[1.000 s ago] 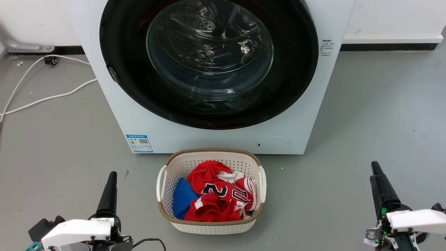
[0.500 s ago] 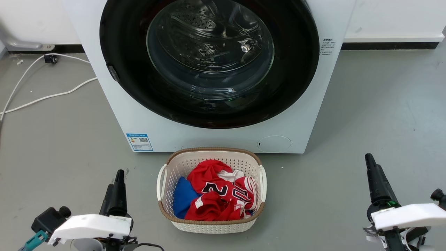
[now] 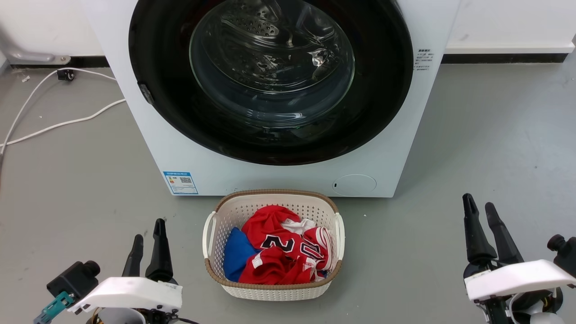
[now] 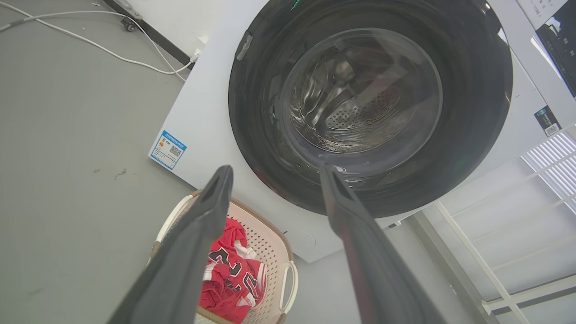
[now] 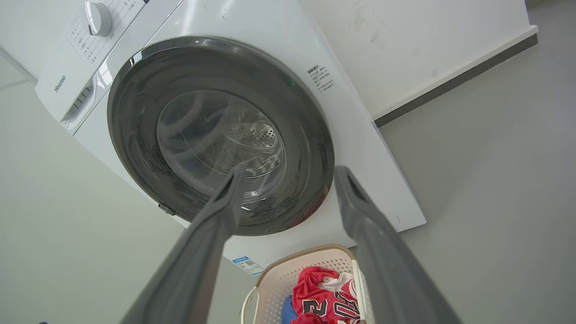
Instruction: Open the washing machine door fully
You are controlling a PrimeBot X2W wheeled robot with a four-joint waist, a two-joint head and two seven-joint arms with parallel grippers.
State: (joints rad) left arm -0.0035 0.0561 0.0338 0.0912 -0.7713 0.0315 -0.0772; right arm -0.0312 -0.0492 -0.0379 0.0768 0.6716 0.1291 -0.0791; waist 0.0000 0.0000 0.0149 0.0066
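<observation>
Low over floor, flanking laundry basket [image 3: 270, 294]: my left gripper [image 3: 148, 231] fingers spread, holding nothing; my right gripper [image 3: 478, 202] fingers parted, also empty. Washing machine door [image 3: 270, 81] ahead, closed flush, well apart from both.

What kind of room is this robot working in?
Probably a laundry corner: a white front-loading washing machine with its round black-rimmed glass door shut, and a cream perforated plastic basket of red and blue clothes on the grey floor.

Basket [image 3: 272, 294] stands before the washing machine door [image 3: 271, 67], bare floor [image 3: 85, 180] beside.
</observation>
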